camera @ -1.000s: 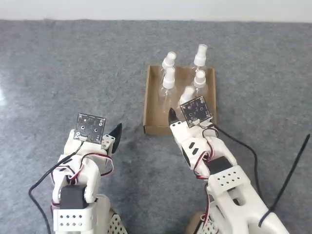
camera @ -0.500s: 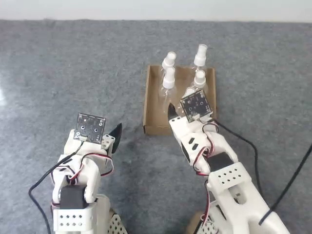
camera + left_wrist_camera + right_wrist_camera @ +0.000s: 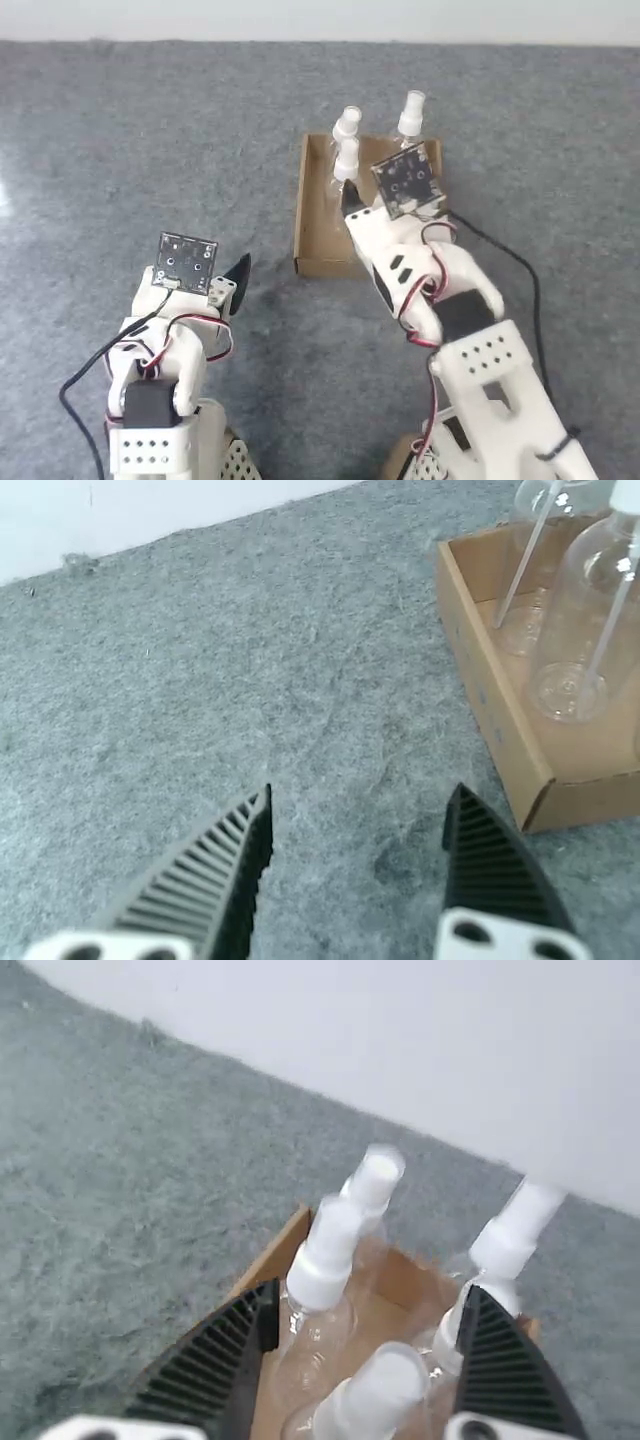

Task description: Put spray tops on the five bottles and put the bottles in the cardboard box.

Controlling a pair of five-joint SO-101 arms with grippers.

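The cardboard box (image 3: 318, 215) lies right of the table's middle, with clear bottles standing upright in it, each with a white spray top. Two tops (image 3: 347, 122) (image 3: 411, 108) stand at the box's far end and a third (image 3: 346, 158) just nearer. My right gripper (image 3: 367, 1300) hovers open over the box. A spray top (image 3: 375, 1392) rises between its fingers, and further tops (image 3: 328, 1250) (image 3: 508, 1228) stand beyond them. My left gripper (image 3: 355, 825) hangs open over bare carpet, left of the box's near corner (image 3: 540, 795). Five bottles (image 3: 585, 620) show inside the box.
Grey carpet (image 3: 150, 140) covers the whole table. The right arm's body and black cables (image 3: 520, 300) stretch over the near right. The left arm's base (image 3: 155, 420) sits at the near left. A pale wall runs along the far edge.
My right arm has risen over the box, and now hides the two nearer spray tops in the high view. The left arm has kept still.
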